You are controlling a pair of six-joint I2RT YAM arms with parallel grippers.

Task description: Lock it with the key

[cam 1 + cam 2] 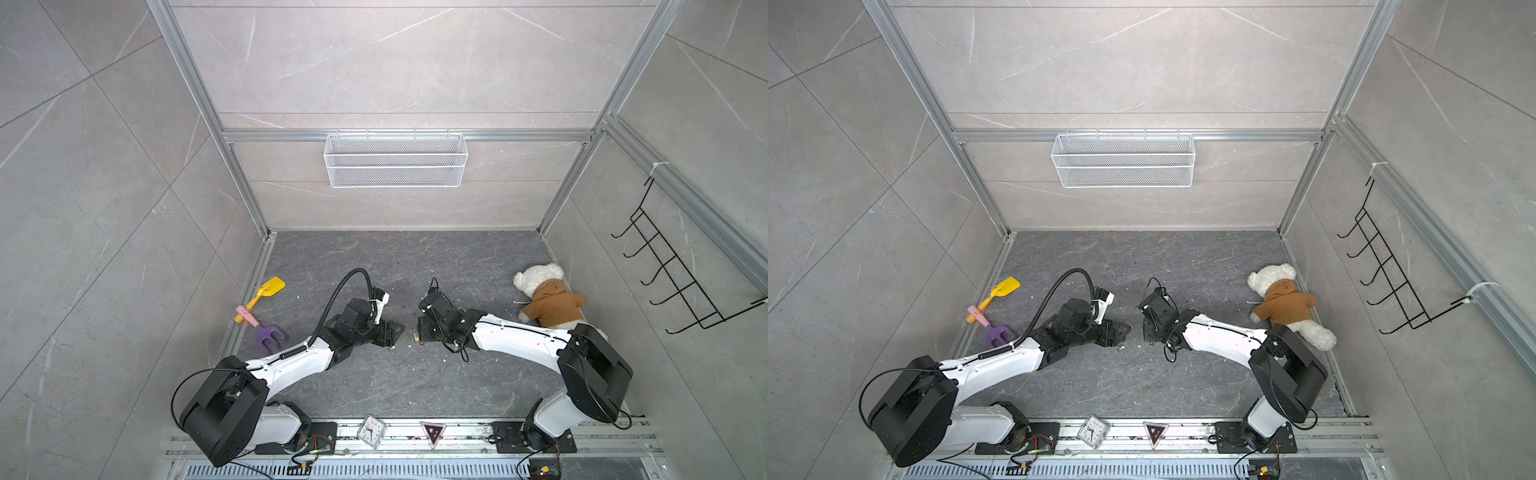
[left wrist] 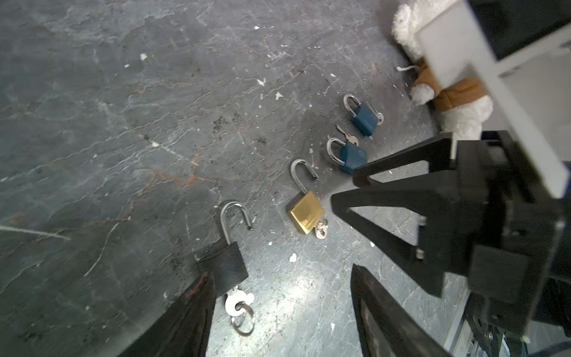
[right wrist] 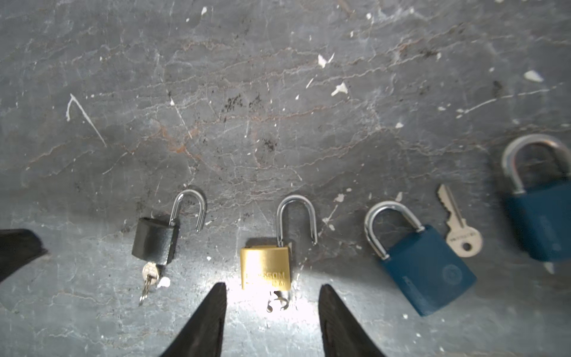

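Blue padlocks [image 3: 429, 272] [image 3: 540, 222]: closed — seemingly done.
Black padlock [image 3: 154, 241], brass padlock [image 3: 265, 267]: shackles up, keys [image 3: 150, 273] in — remaining.
Left jaws, right jaws: spread, empty.

White shells, black joints, black cables [image 1: 357, 270] on left arm [image 1: 291, 368] and right arm [image 1: 515, 336]; left claw [image 2: 282, 272], right claw [image 3: 272, 285]: 2 black fingers [image 3: 204, 327] each.

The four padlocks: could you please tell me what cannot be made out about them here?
- Brass padlock's key: washed out by glare, right wrist view.
- Far blue padlock: blurred, cut by the edge, right wrist view.
- Black padlock: partly behind a finger of the left gripper, left wrist view.
- All four: hidden or too small under the arms, both top views.
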